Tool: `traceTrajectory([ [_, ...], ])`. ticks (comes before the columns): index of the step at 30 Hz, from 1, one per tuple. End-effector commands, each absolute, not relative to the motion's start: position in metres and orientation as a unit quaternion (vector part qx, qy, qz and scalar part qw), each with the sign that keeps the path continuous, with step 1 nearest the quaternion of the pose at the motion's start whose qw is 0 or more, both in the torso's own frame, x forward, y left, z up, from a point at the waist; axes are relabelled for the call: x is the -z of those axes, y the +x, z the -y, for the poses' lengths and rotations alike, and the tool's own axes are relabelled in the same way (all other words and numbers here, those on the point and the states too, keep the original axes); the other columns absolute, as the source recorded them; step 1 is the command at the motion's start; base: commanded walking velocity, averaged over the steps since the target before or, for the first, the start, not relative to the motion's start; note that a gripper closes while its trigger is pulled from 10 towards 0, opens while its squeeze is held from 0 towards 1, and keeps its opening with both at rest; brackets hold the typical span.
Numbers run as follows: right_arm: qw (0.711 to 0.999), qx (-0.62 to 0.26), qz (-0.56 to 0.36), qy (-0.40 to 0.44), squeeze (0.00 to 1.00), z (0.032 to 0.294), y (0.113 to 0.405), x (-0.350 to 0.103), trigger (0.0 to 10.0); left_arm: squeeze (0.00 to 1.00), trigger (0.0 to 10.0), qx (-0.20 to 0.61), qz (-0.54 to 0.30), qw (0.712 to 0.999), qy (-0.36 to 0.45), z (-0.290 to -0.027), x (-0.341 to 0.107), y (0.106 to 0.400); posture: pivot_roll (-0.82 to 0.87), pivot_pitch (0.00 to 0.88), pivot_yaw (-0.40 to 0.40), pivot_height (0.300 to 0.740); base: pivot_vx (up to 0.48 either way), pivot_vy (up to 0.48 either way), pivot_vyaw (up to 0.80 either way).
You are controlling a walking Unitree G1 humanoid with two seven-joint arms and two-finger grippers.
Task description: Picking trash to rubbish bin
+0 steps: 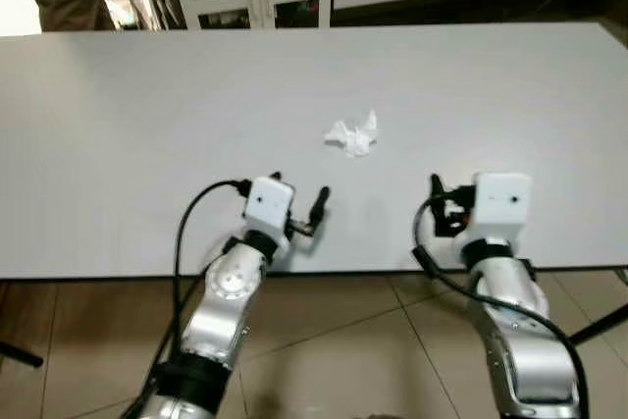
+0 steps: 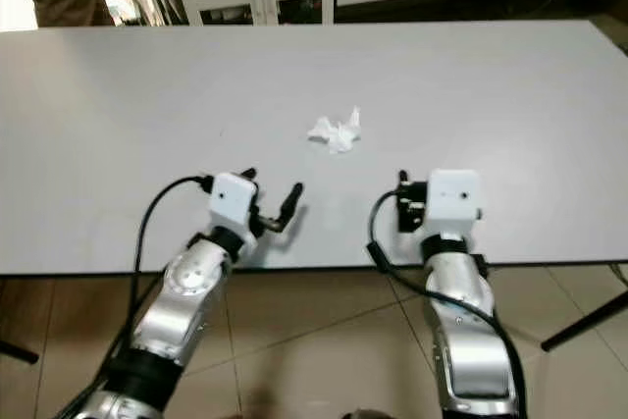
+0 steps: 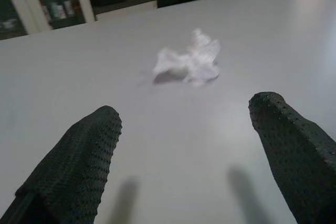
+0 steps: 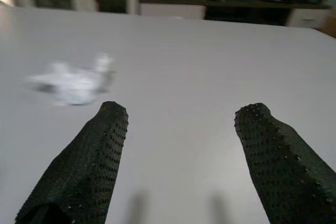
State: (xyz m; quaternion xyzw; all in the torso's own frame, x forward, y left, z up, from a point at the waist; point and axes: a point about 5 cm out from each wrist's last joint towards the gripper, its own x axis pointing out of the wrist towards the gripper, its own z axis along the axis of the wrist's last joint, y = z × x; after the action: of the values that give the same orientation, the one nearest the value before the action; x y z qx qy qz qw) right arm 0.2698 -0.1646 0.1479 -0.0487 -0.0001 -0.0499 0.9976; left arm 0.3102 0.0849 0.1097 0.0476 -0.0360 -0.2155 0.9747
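We judge the crumpled tissue on the surface light and soft, best pinched across its bunched middle by our spread left gripper, the right gripper equally spread.

tissue white | table pale grey | fingers black, dotted

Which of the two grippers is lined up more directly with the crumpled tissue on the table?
The left gripper. Its wrist view shows the crumpled tissue lying ahead between its open fingers, while from the right gripper the tissue sits off to one side.
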Motion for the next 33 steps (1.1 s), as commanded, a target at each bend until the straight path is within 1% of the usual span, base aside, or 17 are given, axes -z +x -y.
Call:
traceTrajectory([
  [1, 0.998, 0.045, 0.01, -0.045, 0.0, 0.16, 0.272, -0.151, 10.0, 0.0, 10.0, 0.209, 0.04, 0.975, 0.06, -0.092, -0.113, 0.311, -0.09, 0.112, 0.025, 0.74, 0.48, 0.0, 0.0],
  [7, 0.998, 0.044, 0.012, -0.043, 0.0, 0.157, 0.272, -0.15, 10.0, 0.0, 10.0, 0.202, 0.039, 0.977, 0.06, -0.096, -0.113, 0.313, -0.08, 0.105, 0.026, 0.74, 0.429, 0.0, 0.0],
  [12, 0.998, 0.045, 0.008, -0.039, 0.0, 0.157, 0.272, -0.15, 10.0, 0.0, 10.0, 0.203, 0.044, 0.977, 0.05, -0.096, -0.115, 0.312, -0.08, 0.104, 0.026, 0.74, 0.0, 0.0, 0.0],
  [13, 0.998, 0.051, 0.0, -0.024, 0.0, 0.157, 0.273, -0.149, 10.0, 0.0, 10.0, 0.205, 0.042, 0.977, 0.05, -0.096, -0.115, 0.312, -0.08, 0.104, 0.026, 0.74, 0.0, 0.0, 0.0],
  [18, 0.997, 0.073, -0.021, -0.004, 0.0, 0.161, 0.277, -0.147, 10.0, 0.0, 10.0, 0.205, 0.041, 0.977, 0.049, -0.095, -0.116, 0.311, -0.08, 0.103, 0.03, 0.74, 0.0, 0.0, 0.0],
  [22, 0.996, 0.089, -0.019, -0.024, 0.0, 0.162, 0.279, -0.147, 10.0, 0.0, 10.0, 0.205, 0.044, 0.976, 0.052, -0.096, -0.118, 0.311, -0.08, 0.103, 0.03, 0.74, 0.0, 0.0, 0.0],
  [24, 0.995, 0.09, -0.019, -0.025, 0.0, 0.162, 0.28, -0.147, 10.0, 0.0, 10.0, 0.205, 0.044, 0.976, 0.052, -0.096, -0.118, 0.31, -0.07, 0.102, 0.031, 0.74, 0.0, 0.0, 0.0],
  [28, 0.995, 0.094, -0.02, 0.006, 0.0, 0.16, 0.283, -0.148, 10.0, 0.0, 10.0, 0.206, 0.046, 0.976, 0.052, -0.095, -0.121, 0.308, -0.07, 0.105, 0.033, 0.74, 0.0, 0.0, 0.0],
  [33, 0.996, 0.09, -0.015, -0.009, 0.0, 0.159, 0.287, -0.148, 10.0, 0.0, 10.0, 0.205, 0.046, 0.976, 0.052, -0.096, -0.122, 0.307, -0.06, 0.106, 0.034, 0.74, 0.0, 0.0, 0.0],
])
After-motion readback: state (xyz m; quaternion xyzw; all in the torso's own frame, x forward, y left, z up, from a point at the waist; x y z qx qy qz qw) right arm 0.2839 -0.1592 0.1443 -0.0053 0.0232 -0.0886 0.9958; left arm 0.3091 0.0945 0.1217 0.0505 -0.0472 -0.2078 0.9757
